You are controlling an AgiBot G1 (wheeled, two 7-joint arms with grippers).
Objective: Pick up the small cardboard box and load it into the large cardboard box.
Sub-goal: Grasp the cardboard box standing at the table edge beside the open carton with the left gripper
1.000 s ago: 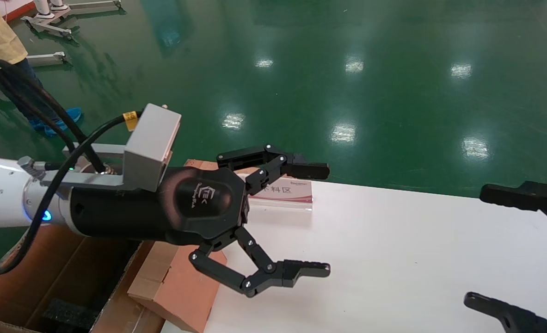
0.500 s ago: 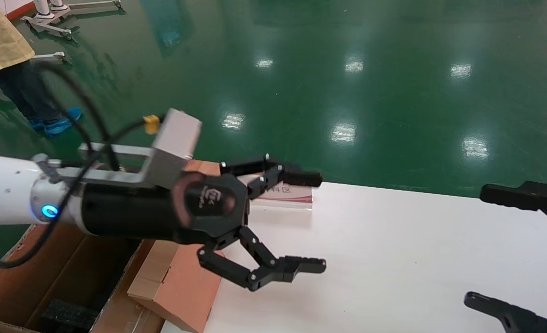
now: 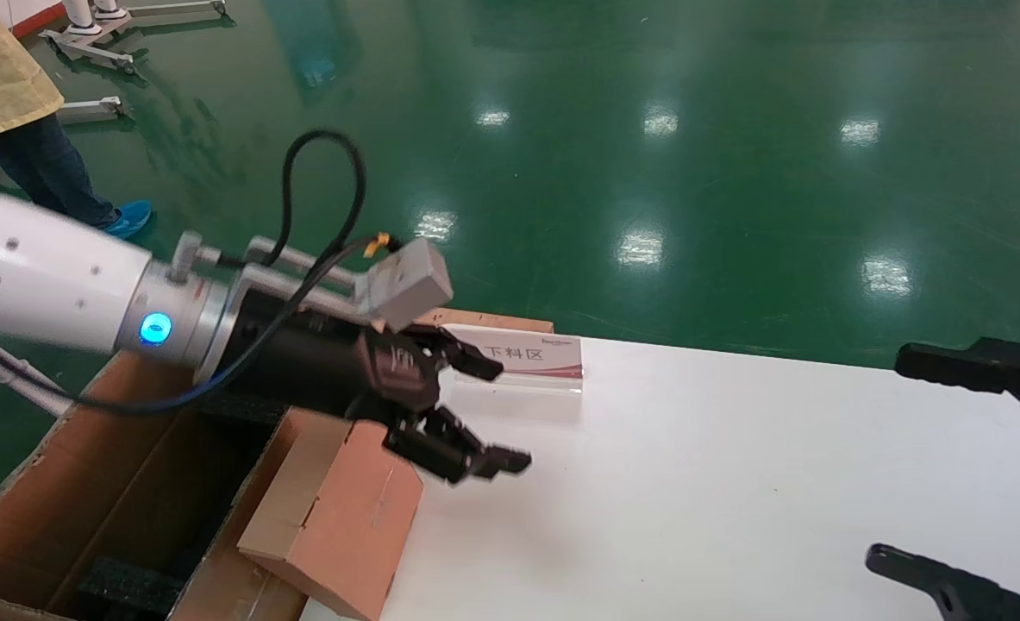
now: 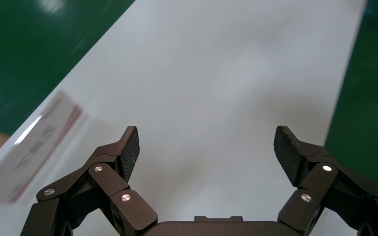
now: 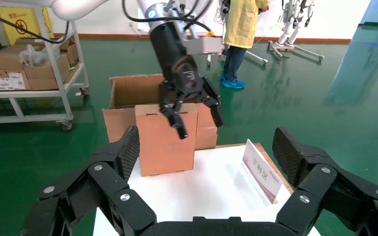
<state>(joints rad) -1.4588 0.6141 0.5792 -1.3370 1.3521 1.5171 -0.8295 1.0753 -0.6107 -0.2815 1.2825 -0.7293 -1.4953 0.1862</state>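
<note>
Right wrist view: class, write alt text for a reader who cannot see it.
The left gripper, fingers open, hangs just in front of the small cardboard box standing upright at the white table's far edge, the large cardboard box behind it. The right gripper frames the foreground, open and empty.

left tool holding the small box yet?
No. In the left wrist view the left tool is open, only bare white table between its fingers.

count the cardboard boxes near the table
2 by the table. The small cardboard box stands at the white table's left end, just under the open left gripper. The large cardboard box sits open behind it. More cartons sit on a far cart.
</note>
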